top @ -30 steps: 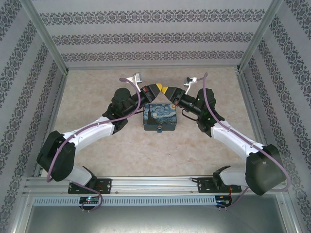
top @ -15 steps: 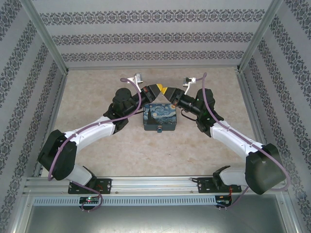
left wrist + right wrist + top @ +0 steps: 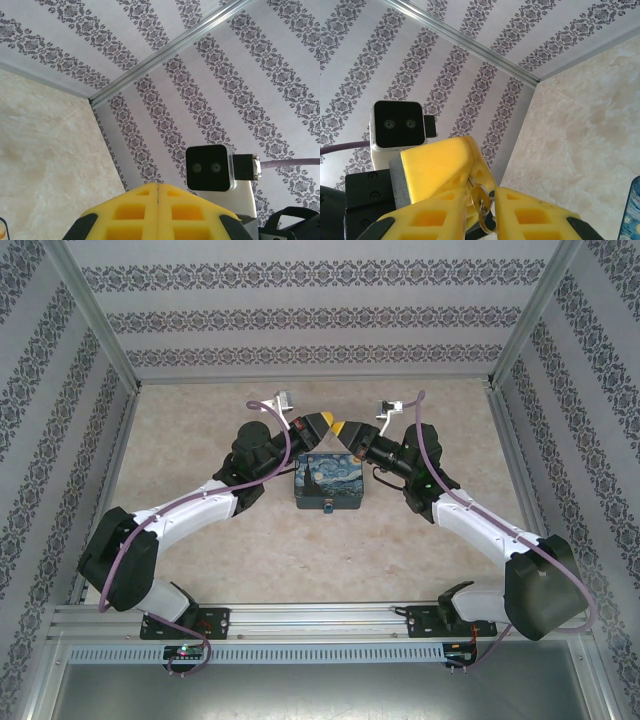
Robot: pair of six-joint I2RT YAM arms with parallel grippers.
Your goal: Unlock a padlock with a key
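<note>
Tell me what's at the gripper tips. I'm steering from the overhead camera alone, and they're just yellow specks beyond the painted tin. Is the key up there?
Observer: Yes. The right wrist view shows a small brassy key between the yellow fingers of the right gripper.
Operator: And the other arm?
Observer: The left gripper has its fingers pressed flat together, with only a thin seam between them.

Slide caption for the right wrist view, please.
Right gripper closing on the key between yellow fingers, tip of the left gripper close beside it.
</note>
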